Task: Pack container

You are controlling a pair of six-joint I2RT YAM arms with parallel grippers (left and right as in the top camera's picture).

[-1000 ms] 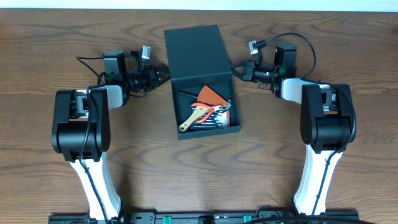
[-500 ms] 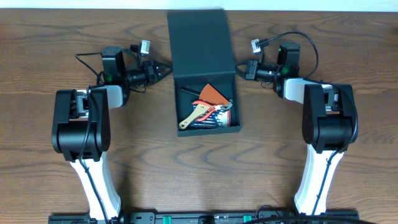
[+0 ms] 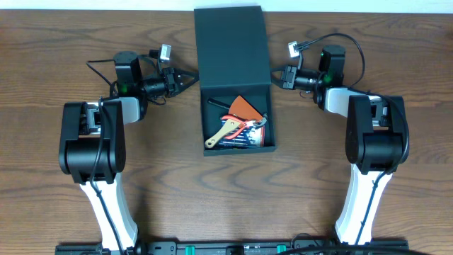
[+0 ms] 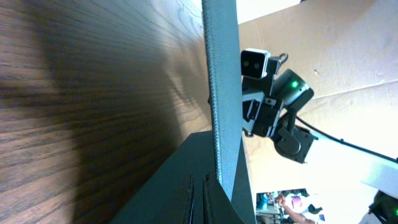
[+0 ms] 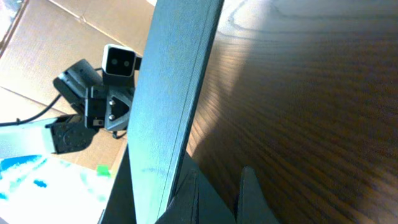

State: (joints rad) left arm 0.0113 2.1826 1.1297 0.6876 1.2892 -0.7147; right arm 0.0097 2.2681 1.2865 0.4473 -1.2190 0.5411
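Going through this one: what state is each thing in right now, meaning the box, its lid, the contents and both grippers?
container: open, tools inside
lid: raised, not closed, between the two grippers
wooden-handled scraper: lying inside the container
red-handled tool: lying inside, beside the scraper
orange piece: inside, toward the lid end
left gripper: shut, at the lid's edge, holding nothing
right gripper: shut, at the opposite lid edge, holding nothing
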